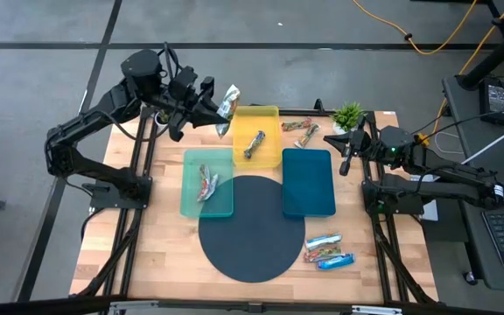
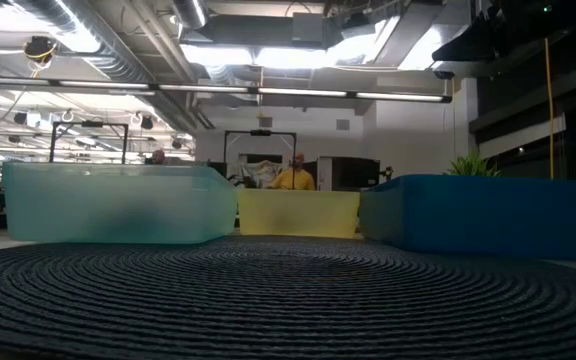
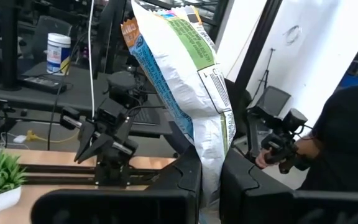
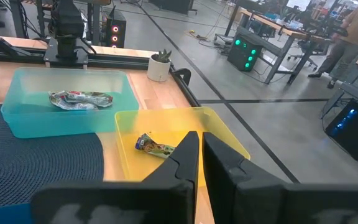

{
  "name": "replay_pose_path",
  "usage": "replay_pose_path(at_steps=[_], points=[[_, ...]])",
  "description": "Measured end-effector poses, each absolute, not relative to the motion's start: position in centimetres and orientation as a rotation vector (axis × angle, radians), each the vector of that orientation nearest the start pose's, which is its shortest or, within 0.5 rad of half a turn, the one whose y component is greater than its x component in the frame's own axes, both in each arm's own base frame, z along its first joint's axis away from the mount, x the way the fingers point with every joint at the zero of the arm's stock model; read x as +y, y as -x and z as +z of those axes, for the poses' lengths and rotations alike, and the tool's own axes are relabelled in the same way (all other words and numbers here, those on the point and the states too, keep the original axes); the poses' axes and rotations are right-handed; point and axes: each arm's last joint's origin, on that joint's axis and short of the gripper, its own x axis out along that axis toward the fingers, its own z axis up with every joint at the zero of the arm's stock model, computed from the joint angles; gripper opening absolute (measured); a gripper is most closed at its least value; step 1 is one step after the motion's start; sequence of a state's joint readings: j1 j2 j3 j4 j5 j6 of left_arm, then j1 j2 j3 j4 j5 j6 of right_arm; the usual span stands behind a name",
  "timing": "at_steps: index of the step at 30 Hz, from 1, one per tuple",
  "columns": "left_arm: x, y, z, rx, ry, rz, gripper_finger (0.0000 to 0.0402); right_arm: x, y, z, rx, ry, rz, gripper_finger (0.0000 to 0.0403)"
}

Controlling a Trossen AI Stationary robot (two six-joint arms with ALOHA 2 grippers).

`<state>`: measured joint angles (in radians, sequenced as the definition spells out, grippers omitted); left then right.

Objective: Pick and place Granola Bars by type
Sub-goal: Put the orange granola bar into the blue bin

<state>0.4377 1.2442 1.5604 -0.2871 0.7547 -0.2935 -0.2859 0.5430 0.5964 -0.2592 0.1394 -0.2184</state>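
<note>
Above the table's far edge, in the high view, the left gripper (image 1: 219,112) holds a white-and-green granola bar (image 1: 228,101) aloft just beside the yellow tray (image 1: 272,115), apparently to drop it with the bar of its kind (image 1: 253,144) already lying there. Two red-multicoloured bars rest in the pale green tray (image 1: 187,203); the dark blue tray (image 1: 309,182) sits bare. Two brown-green bars (image 1: 301,131) wait on the wood beside the potted plant (image 1: 348,114), two blue-white bars (image 1: 329,251) by the round woven mat (image 1: 252,229). The right gripper (image 1: 346,158) waits at the table's right edge.

In the low view, the ribbed mat fills the foreground, with the three smooth plastic trays lined up behind it, the pale green one (image 2: 118,203) translucent, and a person in the room beyond.

In the left wrist view, the fingers are clamped on the crinkled foil wrapper (image 3: 185,81), which stands upright between them.

In the right wrist view, the right fingers (image 4: 185,158) stand nearly together with nothing between them, looking across the glossy yellow tray (image 4: 225,140) and pale green tray (image 4: 17,102), the first holding one crumpled bar, the second two
</note>
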Motion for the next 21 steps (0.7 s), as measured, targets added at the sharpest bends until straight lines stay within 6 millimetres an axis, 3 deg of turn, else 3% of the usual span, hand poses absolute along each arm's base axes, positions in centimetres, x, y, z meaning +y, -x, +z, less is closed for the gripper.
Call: replay_pose_path(at_steps=[6, 12, 21], points=[[8.5, -22.5, 48.7, 0.036, 0.298, -0.245, 0.0017, -4.0, -12.3, 29.3, 0.252, 0.199, -0.4, 0.0026], [9.3, -23.3, 46.5, 0.189, 0.369, -0.047, 0.0017, -4.0, -12.3, 29.3, 0.252, 0.199, -0.399, 0.0026], [10.9, -27.0, 42.8, 0.359, 0.406, 0.034, 0.0017, -4.1, -12.4, 29.4, 0.239, 0.199, -0.401, 0.0026]])
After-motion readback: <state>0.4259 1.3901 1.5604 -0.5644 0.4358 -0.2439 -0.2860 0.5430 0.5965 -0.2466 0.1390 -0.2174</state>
